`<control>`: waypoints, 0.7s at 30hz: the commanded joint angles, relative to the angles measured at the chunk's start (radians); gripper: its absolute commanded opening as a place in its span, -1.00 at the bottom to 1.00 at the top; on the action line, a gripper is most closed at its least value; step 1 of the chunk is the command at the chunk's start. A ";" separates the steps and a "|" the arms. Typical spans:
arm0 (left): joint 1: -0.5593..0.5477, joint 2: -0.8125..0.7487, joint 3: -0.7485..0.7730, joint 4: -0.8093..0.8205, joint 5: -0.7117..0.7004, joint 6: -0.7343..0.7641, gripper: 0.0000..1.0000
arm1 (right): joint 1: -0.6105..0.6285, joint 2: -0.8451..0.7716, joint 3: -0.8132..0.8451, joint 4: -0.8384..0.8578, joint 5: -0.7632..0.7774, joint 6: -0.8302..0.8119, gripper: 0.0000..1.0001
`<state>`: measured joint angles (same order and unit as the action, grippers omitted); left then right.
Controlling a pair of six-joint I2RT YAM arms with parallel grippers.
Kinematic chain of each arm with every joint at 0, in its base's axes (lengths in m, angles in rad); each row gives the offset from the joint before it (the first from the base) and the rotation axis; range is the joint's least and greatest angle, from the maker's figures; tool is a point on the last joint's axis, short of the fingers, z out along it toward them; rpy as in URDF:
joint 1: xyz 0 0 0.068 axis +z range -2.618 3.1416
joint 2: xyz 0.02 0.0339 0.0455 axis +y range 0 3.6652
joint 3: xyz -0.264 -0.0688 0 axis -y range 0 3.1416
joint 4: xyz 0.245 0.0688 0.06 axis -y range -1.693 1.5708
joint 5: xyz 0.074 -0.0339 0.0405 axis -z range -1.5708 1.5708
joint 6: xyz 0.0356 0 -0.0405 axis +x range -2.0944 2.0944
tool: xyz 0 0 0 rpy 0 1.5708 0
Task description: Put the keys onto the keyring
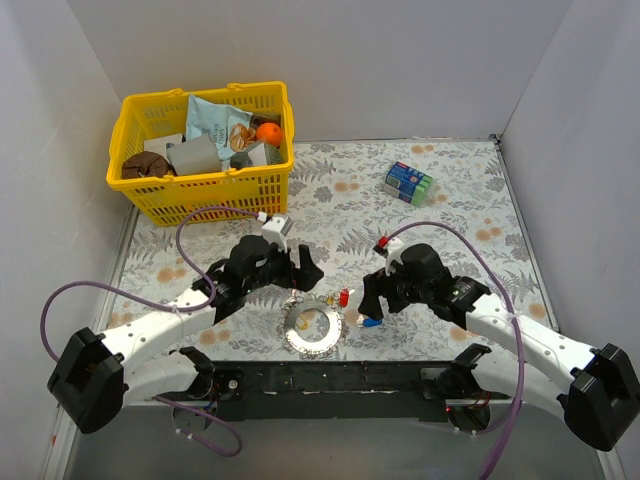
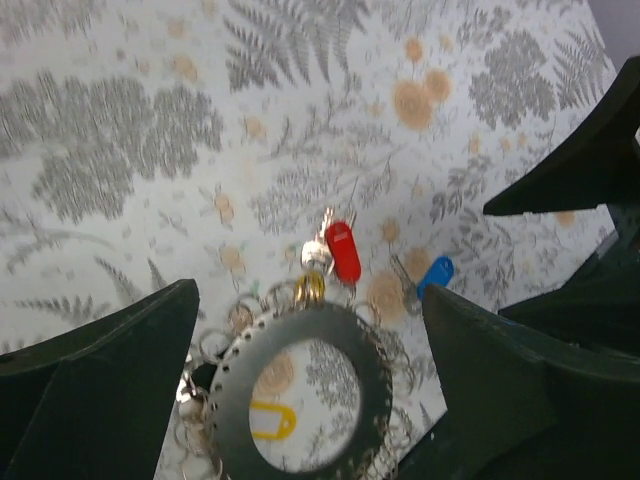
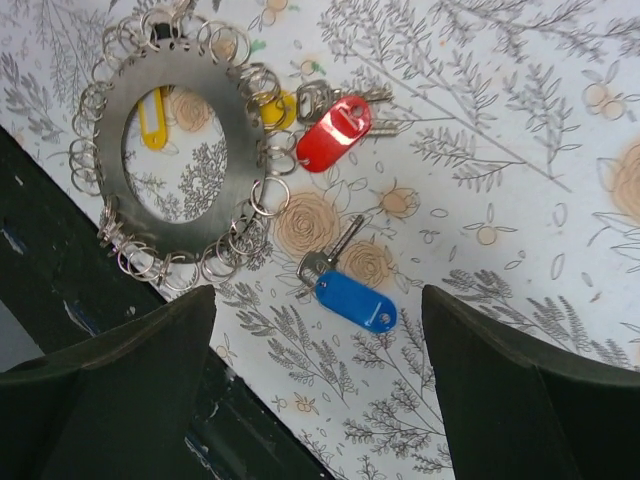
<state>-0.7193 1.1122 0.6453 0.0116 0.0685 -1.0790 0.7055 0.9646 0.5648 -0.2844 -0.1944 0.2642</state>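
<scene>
Keyring flat on desk, near edge, between the two arms. Through its hole: yellow key. Just right of its rim: red key, can't tell if it's hooked on. Blue key further right, clear of the hoop. Left pincer wide, empty, just behind the keyring. Right pincer wide, empty, over the blue key. Yellow basket well behind the keyring, left; blue-green packet well behind, right.
</scene>
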 commanded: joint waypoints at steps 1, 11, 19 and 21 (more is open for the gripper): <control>0.000 -0.120 -0.125 -0.054 0.117 -0.168 0.76 | 0.041 -0.027 -0.058 0.086 0.044 0.064 0.81; -0.022 0.003 -0.151 -0.180 0.204 -0.309 -0.43 | 0.045 0.184 -0.010 0.255 0.013 0.075 0.72; -0.058 0.120 -0.133 -0.223 0.168 -0.329 -0.84 | 0.045 0.302 0.063 0.318 -0.033 0.060 0.65; -0.058 0.132 -0.125 -0.225 0.156 -0.325 -1.00 | 0.045 0.322 0.086 0.309 -0.048 0.052 0.64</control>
<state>-0.7700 1.2346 0.4980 -0.1841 0.2501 -1.3914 0.7448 1.2625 0.5812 -0.0395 -0.2016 0.3332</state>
